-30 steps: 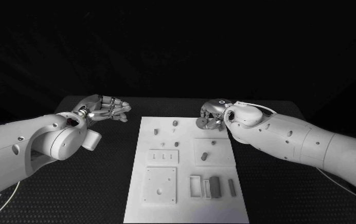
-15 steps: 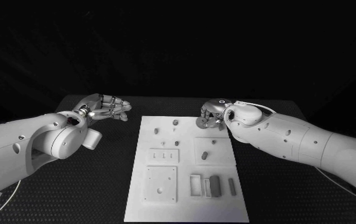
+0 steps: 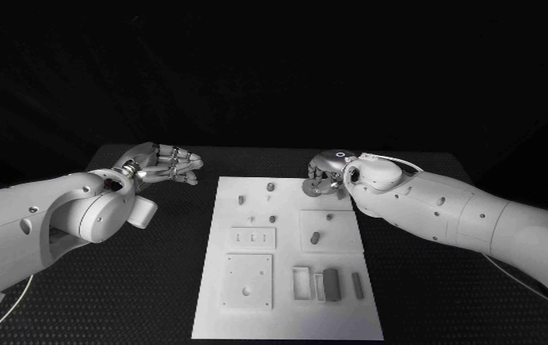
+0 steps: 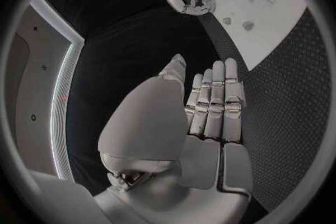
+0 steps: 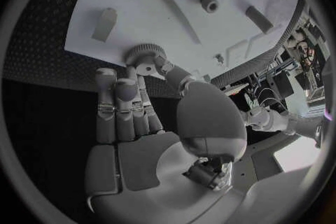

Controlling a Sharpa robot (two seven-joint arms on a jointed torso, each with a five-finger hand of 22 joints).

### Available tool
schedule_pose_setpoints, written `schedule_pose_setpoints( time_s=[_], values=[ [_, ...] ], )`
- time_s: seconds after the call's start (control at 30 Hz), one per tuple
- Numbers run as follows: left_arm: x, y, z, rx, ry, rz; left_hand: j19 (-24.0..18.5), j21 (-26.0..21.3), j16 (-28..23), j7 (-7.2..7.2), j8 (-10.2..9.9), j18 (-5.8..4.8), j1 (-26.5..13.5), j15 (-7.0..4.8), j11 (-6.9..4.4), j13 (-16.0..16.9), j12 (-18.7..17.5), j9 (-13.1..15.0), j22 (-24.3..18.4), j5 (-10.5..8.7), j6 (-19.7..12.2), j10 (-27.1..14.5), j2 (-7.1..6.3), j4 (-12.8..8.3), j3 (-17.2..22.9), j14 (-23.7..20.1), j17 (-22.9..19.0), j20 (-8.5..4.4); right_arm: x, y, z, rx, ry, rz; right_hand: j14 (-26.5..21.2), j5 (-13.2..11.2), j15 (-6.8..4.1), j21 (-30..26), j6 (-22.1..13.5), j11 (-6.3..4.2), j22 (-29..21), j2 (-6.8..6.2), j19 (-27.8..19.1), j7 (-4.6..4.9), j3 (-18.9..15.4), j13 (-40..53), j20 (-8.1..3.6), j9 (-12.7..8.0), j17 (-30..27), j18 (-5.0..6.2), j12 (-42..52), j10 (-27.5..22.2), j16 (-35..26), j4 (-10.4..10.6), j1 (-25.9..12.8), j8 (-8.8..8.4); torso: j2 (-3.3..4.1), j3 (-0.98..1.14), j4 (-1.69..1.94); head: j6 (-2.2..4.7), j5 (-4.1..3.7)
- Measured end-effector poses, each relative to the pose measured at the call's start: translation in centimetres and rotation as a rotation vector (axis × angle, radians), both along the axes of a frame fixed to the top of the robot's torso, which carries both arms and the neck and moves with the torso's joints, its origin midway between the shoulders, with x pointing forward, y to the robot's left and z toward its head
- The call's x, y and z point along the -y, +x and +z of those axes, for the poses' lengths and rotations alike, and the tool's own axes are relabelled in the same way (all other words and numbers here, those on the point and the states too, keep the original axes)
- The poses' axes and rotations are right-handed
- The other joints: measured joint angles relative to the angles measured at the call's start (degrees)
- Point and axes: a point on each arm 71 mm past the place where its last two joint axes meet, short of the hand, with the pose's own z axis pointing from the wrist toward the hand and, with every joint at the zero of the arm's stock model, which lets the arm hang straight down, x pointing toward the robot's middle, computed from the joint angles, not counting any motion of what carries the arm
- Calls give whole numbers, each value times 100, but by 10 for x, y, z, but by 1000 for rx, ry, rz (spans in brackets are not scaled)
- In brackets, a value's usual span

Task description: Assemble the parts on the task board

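Holding a small round knurled part point(image 5: 145, 56) at its fingertips, the right robot hand point(image 3: 325, 177) sits at the far right corner of the task board point(image 3: 288, 313). In the right wrist view the part looks like a toothed disc or gear, pinched between the thumb and a finger just over the board's edge; whether it touches the board cannot be told.

Left robot hand point(image 3: 163, 165) hovers over the black surface point(image 3: 160, 282), well off the board's far left corner. Fingers straight and side by side in the left wrist view, nothing in them: released.

Board lies lengthwise down the middle of the surface. Far end: a few small dark pegs point(image 3: 269, 188) standing or lying apart from one another. Middle: a raised square plate with one oblong dark part point(image 3: 314, 239) on it, and beside it a smaller plate with slots point(image 3: 253, 240). Near end: a larger square plate with holes point(image 3: 248, 282) on the left; on the right a white frame point(image 3: 302, 285) with a dark block point(image 3: 331, 283) just beside it and a thin dark bar point(image 3: 356, 283) a little further right.
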Motion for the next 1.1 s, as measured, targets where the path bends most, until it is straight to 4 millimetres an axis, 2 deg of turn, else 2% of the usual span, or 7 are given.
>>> schedule_pose_setpoints(
  time_s=[0.1,0.3,0.37,0.53,0.73,0.93,1.1],
  values=[
    [0,0,0,0,0,-1,0,0,-6,0,0,-1,0,0,0,0,0,0,0,0,0,0,0,0,0,0,0,0,0,0,0,1,-3,1,25,0,-88,0,-18,-98,0,-37,0,-15,-3,110,1,-16,-9,0,121,139,10,-34,-32,0,1,1,1,-11,6],
    [-1,0,0,-1,0,0,0,0,-23,0,0,-3,0,0,0,0,-23,0,0,0,0,0,0,0,0,0,5,0,-2,-1,-2,0,-15,9,69,0,-233,23,-78,-132,0,-180,1,-75,-18,868,0,-28,-35,2,626,191,45,-103,-12,-18,0,2,-3,-27,14],
    [-1,-1,0,-1,0,0,0,0,-23,0,0,-4,0,0,0,1,-23,0,0,0,0,0,0,0,0,0,5,0,-2,-2,-4,-3,-21,10,108,0,-272,69,-86,-160,0,-209,31,-108,-55,1734,-31,-27,-22,2,1092,222,123,-141,-2,0,0,2,-6,-32,16],
    [0,0,0,-1,0,-1,0,0,-23,0,0,-6,0,0,0,1,-23,0,2,0,0,0,0,0,0,0,4,0,-4,-2,-4,0,-30,18,-6,0,-423,190,15,-456,0,-232,23,-230,-17,4056,-44,-32,40,167,2485,14,317,-214,10,84,-1,2,-9,-36,17],
    [0,0,0,-1,0,0,0,0,-23,0,0,-12,0,0,0,1,-23,0,4,0,0,0,0,0,0,0,9,0,-5,-3,-4,4,-37,22,-26,0,-486,332,137,-477,0,-232,23,-238,-14,5341,-45,-57,298,199,3776,-294,745,-243,10,116,-3,2,-11,-40,4],
    [0,0,0,-1,1,0,0,0,-23,0,0,-24,0,0,0,1,-23,0,4,0,0,0,0,0,0,0,10,0,-4,-3,-4,10,-40,24,-30,0,-490,422,244,-466,0,-232,63,-310,-15,5770,-84,-10,490,203,4447,-338,1006,-243,10,195,-3,2,-10,-48,-2],
    [-1,0,0,-1,1,1,0,0,-23,0,0,19,0,0,0,-4,-23,0,4,0,0,0,0,0,0,0,9,0,-4,-3,-4,11,-45,25,-54,0,-472,500,209,-416,0,-293,63,-275,0,5908,-84,2,614,204,4781,-388,1170,-224,-52,134,-3,4,-10,-49,-5]
  ],
)
